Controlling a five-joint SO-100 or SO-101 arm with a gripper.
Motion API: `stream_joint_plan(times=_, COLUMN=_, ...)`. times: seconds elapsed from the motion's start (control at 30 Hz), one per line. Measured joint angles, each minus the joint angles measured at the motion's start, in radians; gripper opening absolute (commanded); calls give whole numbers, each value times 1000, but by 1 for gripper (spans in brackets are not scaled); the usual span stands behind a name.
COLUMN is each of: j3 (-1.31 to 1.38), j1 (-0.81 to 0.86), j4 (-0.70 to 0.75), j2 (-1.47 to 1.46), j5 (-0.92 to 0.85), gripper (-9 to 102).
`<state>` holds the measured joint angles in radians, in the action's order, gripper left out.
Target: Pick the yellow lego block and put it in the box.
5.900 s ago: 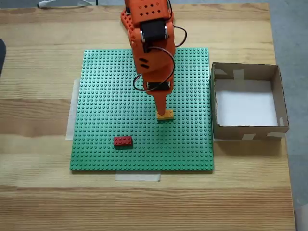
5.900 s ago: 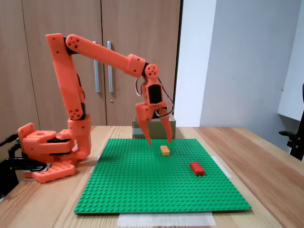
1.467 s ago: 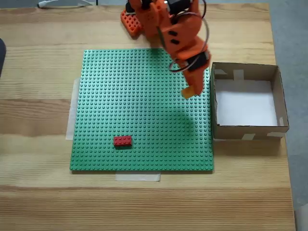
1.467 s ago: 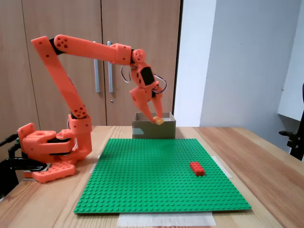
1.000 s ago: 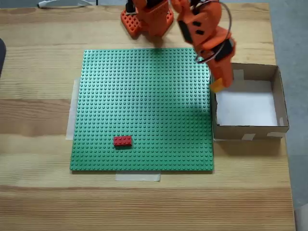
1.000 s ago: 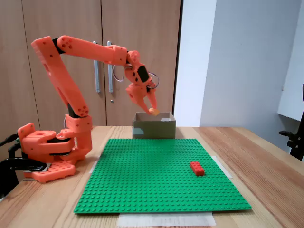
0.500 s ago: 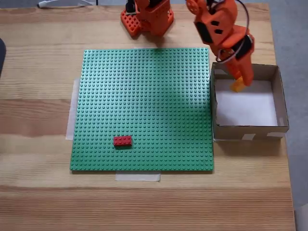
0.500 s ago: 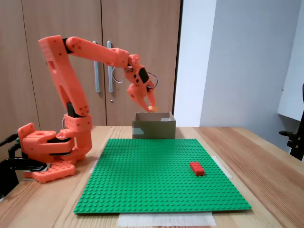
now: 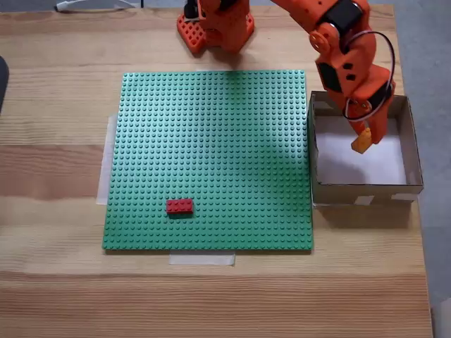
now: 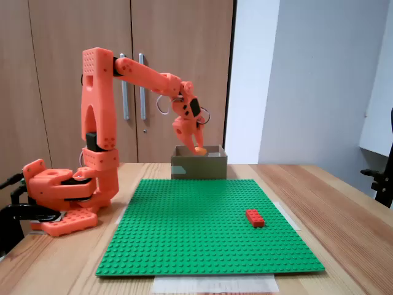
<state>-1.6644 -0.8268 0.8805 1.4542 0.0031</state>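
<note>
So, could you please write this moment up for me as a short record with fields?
gripper: shut on the yellow lego block, over the box's inside in a fixed view
yellow lego block: held tilted at the fingertips, just above the box rim in the side-on fixed view
box: open-topped cardboard, right of the green baseplate in a fixed view; white floor bare
red brick: on the baseplate, near its front left in a fixed view
task stage: block carried over the box, not yet released
</note>
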Motion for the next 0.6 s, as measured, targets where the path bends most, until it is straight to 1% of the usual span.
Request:
stream_joint_plan(times=0.23, j3=8, j1=-9, j4=-28, j2=-71, j5=-17, gripper=-1)
stream_joint_plan(times=0.6, j3=8, j1=-26, j4=-133, j2=-129, j5=-43, gripper=-1)
